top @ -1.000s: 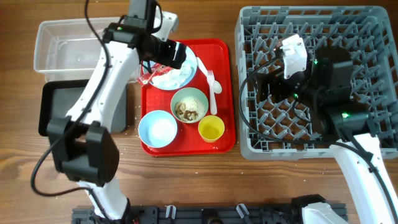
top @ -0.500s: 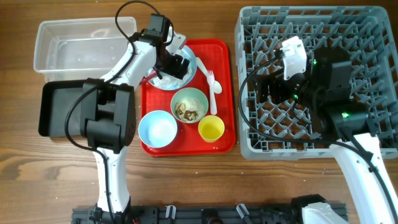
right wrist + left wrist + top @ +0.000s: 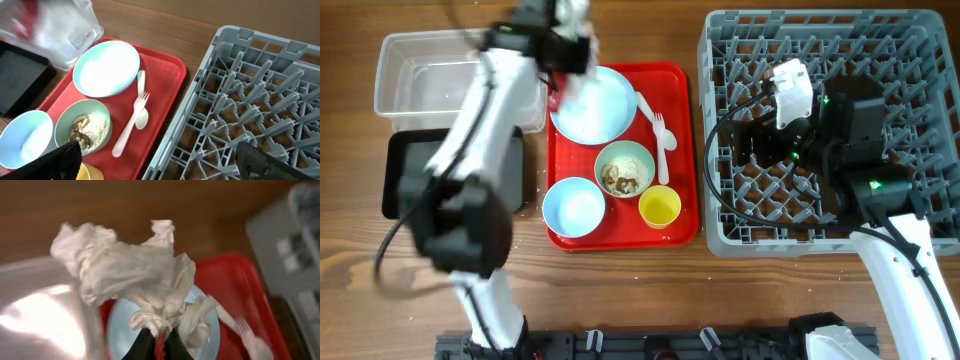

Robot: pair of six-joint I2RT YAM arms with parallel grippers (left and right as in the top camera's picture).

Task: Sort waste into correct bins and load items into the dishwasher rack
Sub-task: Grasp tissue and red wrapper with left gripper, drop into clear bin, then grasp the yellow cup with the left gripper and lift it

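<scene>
My left gripper (image 3: 159,341) is shut on the crumpled red wrapper with its white paper (image 3: 127,272), which hangs in the air. Overhead, that gripper (image 3: 567,52) is a blur above the left part of the light blue plate (image 3: 595,105), which lies bare. The pale green bowl (image 3: 625,168) holds crumbly food scraps (image 3: 80,131). My right gripper (image 3: 165,160) stands open over the near-left edge of the grey rack (image 3: 880,60), with nothing between its fingers.
On the red tray (image 3: 678,95) also sit a light blue bowl (image 3: 572,208), a yellow cup (image 3: 660,207), and a white fork (image 3: 131,125) and spoon (image 3: 141,107). The black tray (image 3: 405,175) lies in front of the clear tub.
My left gripper has shut on the wrapper and lifted it off the plate, swinging back and left towards the clear tub. The right arm has not moved.
</scene>
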